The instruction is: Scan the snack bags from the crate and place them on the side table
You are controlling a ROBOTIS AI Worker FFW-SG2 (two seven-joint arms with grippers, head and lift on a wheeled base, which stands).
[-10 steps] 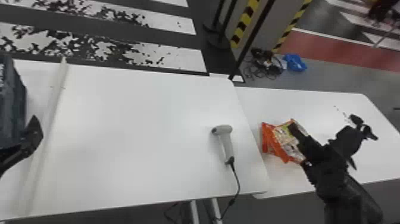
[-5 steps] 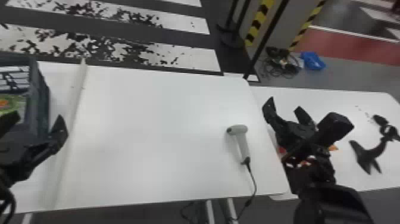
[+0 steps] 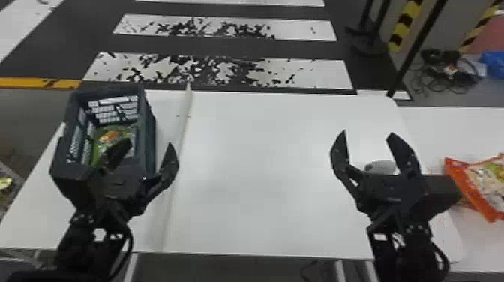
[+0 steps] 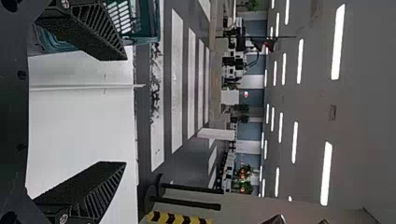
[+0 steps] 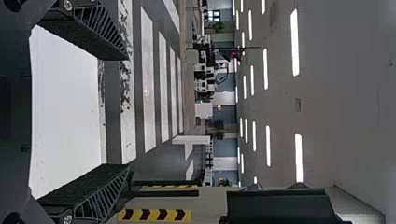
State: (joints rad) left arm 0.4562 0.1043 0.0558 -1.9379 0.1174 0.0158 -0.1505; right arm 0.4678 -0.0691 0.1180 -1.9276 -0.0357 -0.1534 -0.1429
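1. The left gripper (image 3: 149,142) stands open in the head view, its two fingers spread wide. It is at the near end of the crate, one finger in front of the crate's inside and the other just beside its right wall, above the white table (image 3: 262,168).
2. The right gripper (image 3: 368,133) is open too, its fingers well apart and pointing away from the robot, over the right part of that same table.
3. The dark crate (image 3: 150,144) sits at the table's left end. Inside lies a green snack bag (image 3: 112,137) (a patch of orange shows on its front), partly hidden by a finger of the left gripper.
4. An orange-edged snack bag (image 3: 459,172) rests on the side table (image 3: 450,129), to the right of the right gripper and cut off by the view's edge.
5. The scanner (image 3: 380,166) lies on the white table, mostly hidden behind the right gripper, its pale rounded head showing between the fingers.
6. A pale raised strip (image 3: 183,131) runs across the table, just right of the crate.
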